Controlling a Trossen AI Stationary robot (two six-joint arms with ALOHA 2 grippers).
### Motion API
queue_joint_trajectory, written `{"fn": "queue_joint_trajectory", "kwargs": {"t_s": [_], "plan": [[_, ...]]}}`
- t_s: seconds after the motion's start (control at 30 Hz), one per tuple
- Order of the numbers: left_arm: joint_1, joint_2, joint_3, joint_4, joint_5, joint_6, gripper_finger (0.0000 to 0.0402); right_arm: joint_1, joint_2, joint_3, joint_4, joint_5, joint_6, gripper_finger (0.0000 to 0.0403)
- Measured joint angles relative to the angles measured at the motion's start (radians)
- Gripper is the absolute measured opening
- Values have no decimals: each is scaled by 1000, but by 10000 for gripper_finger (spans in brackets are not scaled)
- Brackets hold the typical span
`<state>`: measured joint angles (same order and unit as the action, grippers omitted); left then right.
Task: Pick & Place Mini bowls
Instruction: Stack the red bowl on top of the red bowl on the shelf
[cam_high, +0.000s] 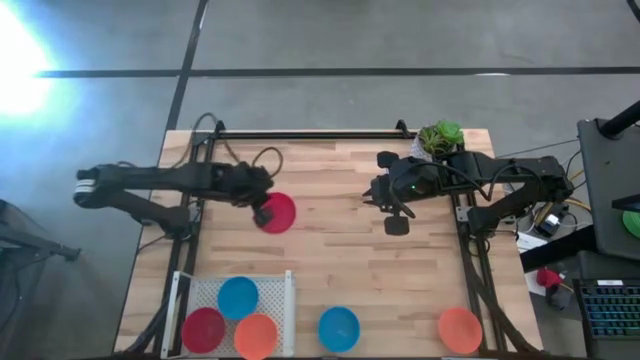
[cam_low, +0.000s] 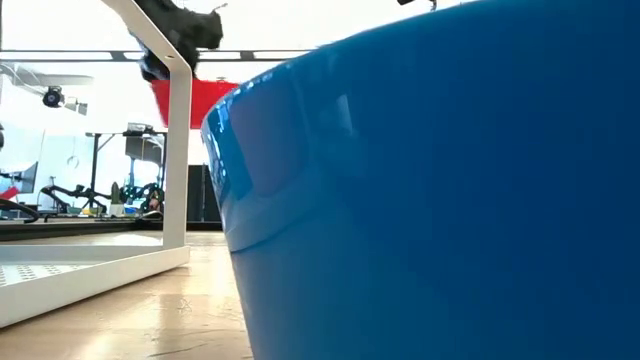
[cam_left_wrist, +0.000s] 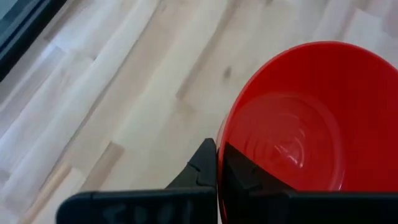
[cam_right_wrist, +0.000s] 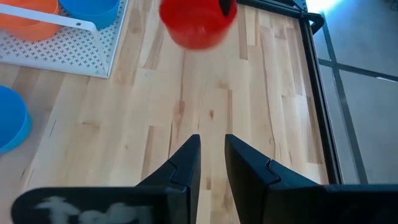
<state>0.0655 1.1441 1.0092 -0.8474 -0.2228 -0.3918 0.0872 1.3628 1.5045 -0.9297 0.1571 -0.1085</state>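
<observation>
Grip check: my left pincer (cam_high: 263, 214) is clamped on the rim of the red bowl (cam_high: 277, 212), centre-left of the high frame, above the white rack (cam_high: 290, 297). Thin edge hold; bowl may swing or slip out in transit. My right pincer (cam_high: 397, 222) waits empty, jaws slightly apart.

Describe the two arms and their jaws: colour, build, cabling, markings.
Both arms are dark, black jointed links with loose black cables looping beside them. Left arm ends in a pale grey cap; right arm shows a small green light. Left gripper and right gripper: flat, angular black jaws; blurred whitish lettering on the body.
</observation>
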Motion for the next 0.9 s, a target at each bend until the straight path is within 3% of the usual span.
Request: {"fn": "queue_joint_trajectory", "kwargs": {"t_s": [0.33, 0.5, 0.9], "plan": [[-188, -133, 0, -163, 115, 32, 0, 0, 0, -1, 0, 0, -4, 78], [-324, -137, 0, -184, 179, 79, 0, 0, 0, -1, 1, 0, -8, 79], [-697, -97, 0, -209, 197, 41, 0, 0, 0, -1, 0, -1, -31, 71]]}}
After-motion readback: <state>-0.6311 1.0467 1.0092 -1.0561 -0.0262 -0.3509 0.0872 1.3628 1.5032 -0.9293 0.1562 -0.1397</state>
